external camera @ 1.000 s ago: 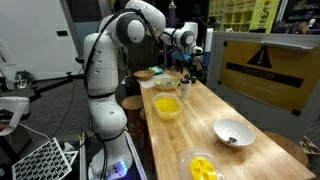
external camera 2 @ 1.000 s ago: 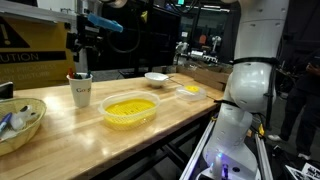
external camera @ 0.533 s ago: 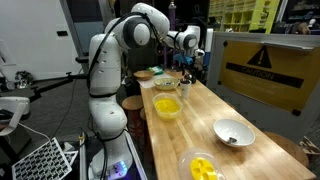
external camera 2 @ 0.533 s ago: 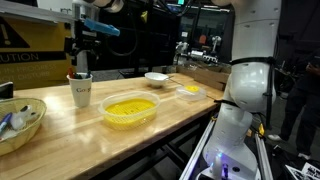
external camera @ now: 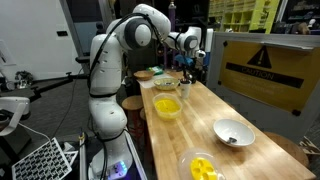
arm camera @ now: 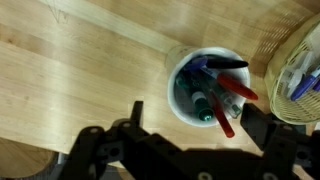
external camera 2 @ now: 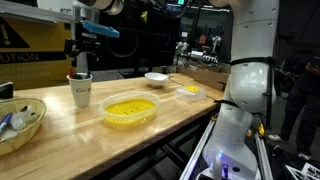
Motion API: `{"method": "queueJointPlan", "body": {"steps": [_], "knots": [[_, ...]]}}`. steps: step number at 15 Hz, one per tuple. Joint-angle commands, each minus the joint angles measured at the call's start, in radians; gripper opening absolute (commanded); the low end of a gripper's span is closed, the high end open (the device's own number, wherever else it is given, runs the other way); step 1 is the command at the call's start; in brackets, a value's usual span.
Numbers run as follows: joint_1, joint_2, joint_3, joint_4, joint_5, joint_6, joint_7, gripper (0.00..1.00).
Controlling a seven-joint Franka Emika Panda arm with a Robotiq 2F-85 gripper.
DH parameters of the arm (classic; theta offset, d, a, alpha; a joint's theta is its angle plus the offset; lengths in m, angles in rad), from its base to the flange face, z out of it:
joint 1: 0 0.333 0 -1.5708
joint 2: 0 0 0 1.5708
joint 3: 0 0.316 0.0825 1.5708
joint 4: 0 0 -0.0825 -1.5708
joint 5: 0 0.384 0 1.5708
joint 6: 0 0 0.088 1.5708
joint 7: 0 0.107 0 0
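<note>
Claw (external camera 2: 80,52) hangs spread wide directly above the white cup (external camera 2: 81,92) standing upright on the bench (external camera 2: 60,128) near the wicker basket (external camera 2: 22,122), its markers (arm camera: 222,92) leaning at angles over the rim below the open jaws.

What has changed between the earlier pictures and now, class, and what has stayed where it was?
The gripper, open, drifted slightly sideways and, it seems, a little lower, so it hangs above the white cup of markers. It grasped nothing and released nothing. The cup, the yellow bowl, the white bowl and the basket stayed in place.
</note>
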Motion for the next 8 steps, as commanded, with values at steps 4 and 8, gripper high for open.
{"method": "queueJointPlan", "body": {"steps": [4,8], "knots": [[0.028,0.043,0.0,-0.012,-0.001,0.063,0.077,1.0],[0.042,0.035,-0.005,-0.028,-0.014,0.106,0.127,1.0]]}}
